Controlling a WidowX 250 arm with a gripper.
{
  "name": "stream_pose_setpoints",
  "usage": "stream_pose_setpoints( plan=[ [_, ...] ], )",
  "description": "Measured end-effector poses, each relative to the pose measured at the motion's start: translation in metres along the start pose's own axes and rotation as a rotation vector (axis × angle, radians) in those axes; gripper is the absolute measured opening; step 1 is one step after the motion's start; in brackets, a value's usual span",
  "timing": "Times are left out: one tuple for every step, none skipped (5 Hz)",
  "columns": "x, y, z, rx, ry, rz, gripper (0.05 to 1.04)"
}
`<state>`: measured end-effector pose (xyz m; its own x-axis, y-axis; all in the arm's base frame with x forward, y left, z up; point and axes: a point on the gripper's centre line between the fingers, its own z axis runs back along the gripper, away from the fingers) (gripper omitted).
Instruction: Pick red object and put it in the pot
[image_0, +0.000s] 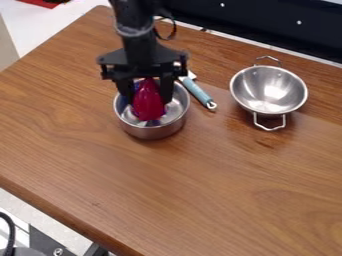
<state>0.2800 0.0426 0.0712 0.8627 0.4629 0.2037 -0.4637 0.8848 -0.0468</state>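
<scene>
The black gripper (146, 97) hangs over the metal pot (151, 132) in the upper left part of the camera view, its fingers spread to the width of the red object (148, 104) and shut on its sides. That object is upright, narrow at the top and wider below, inside the outline of the pot's opening. Whether its lower end touches the pot's bottom, I cannot tell. Bits of something blue show around and behind it, partly hidden by the gripper.
Right of the pot lies a utensil with a light blue handle (197, 93), its far end near the gripper. A metal colander (269, 90) with two wire handles stands farther right. The wooden table (200, 190) has its left edge running diagonally, and a dark panel (267, 25) stands behind it.
</scene>
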Motion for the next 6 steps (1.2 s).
stream_pose_setpoints(
  plan=[
    [0.002,0.002,-0.005,-0.001,-0.006,0.008,0.710],
    [0.003,0.005,-0.006,0.002,-0.007,0.014,0.748],
    [-0.002,0.009,-0.005,0.005,0.037,0.026,0.888],
    [0.005,0.011,0.006,-0.015,0.075,0.057,1.004],
    [0.006,0.012,0.012,-0.022,0.106,0.065,0.999],
    [0.007,0.012,0.027,-0.047,0.103,0.061,0.999]
  ],
)
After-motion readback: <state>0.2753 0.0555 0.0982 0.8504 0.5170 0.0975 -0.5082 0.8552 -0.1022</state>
